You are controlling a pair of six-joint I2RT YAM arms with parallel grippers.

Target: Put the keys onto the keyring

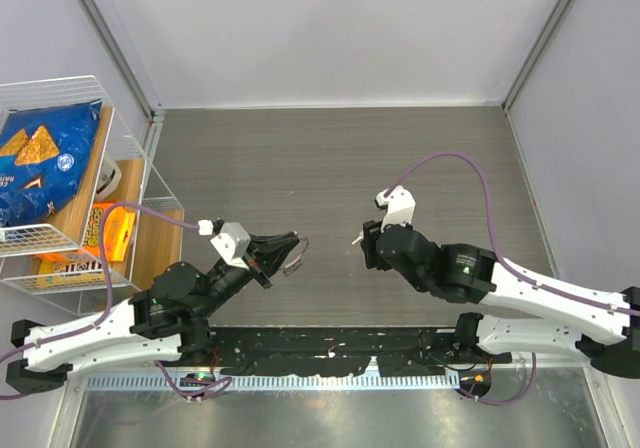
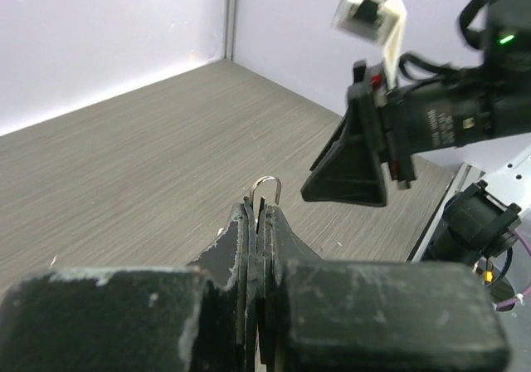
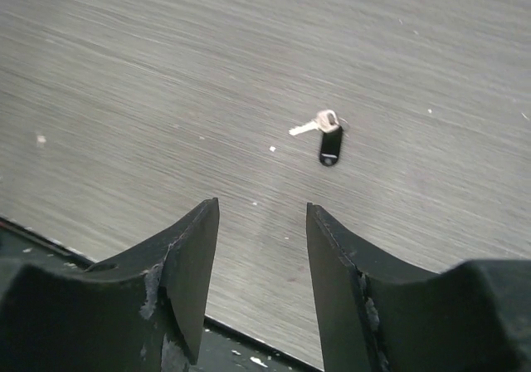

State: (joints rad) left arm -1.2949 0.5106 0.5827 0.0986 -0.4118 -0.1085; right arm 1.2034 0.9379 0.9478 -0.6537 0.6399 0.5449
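Left gripper (image 2: pixel 258 212): clamped right down on the ring (image 2: pixel 266 178). A large arc of wire shows beyond the fingertips; the rest is in the pinch.

Right gripper (image 3: pixel 261 206): about half open, nothing between the fingers. It faces the ring across a gap and touches nothing.

Keys (image 3: pixel 325 135): not on the ring. A silver one and a black-headed one lie flat on the table (image 3: pixel 166 73), heads touching, below the ring's level and just ahead of my right fingertips. I can see no other keys.

Risks from here, as I judge them:
- The keys are tiny and flat. If the fingers land on the table a little off, they will skid the keys away rather than lift them.
- The two lie together, so one pinch may take both, or drag the second out of place.
- Pushing a key on could twist the ring in my grip.
- Working close to the ring, my grippers may knock together.
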